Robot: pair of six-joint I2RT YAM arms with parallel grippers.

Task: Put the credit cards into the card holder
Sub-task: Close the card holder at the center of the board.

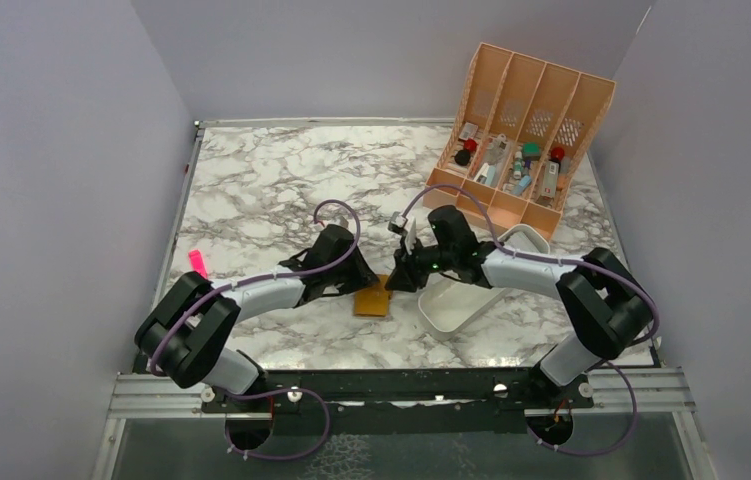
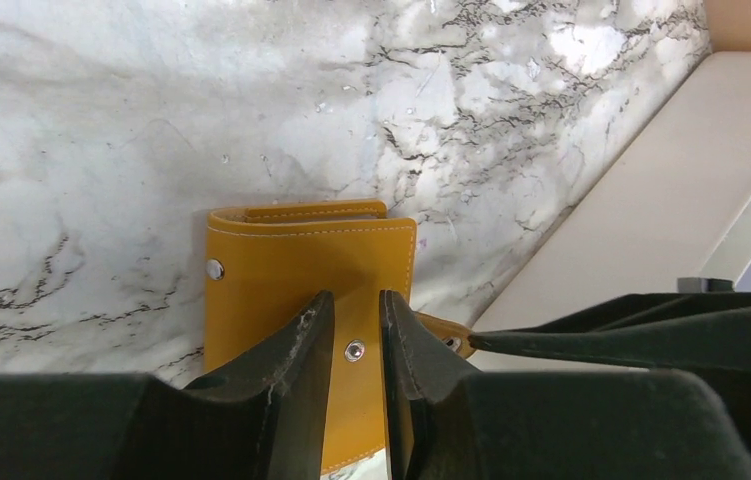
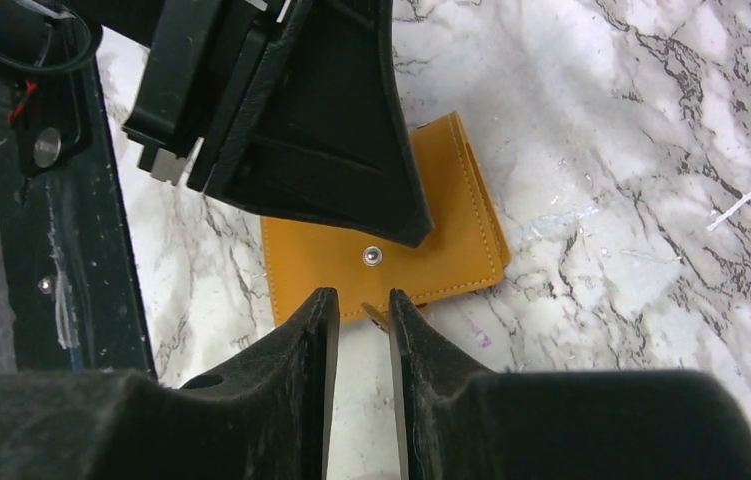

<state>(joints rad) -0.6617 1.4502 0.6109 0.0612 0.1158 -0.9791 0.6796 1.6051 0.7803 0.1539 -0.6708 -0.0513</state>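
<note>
The card holder (image 1: 373, 298) is a mustard-orange wallet lying folded on the marble, with a pale snap on its front. It also shows in the left wrist view (image 2: 291, 265) and the right wrist view (image 3: 451, 240). My left gripper (image 2: 356, 297) is nearly shut and empty, and its tips press down on the wallet's front. It shows from above in the top view (image 1: 354, 286). My right gripper (image 3: 363, 295) is at the wallet's edge, its jaws a narrow slit apart around the loose snap tab (image 2: 446, 335). No credit cards show in any view.
A white oblong tray (image 1: 471, 295) lies right of the wallet, under the right arm. A peach slotted organiser (image 1: 526, 120) holding small items stands at the back right. A small pink object (image 1: 197, 262) lies at the table's left edge.
</note>
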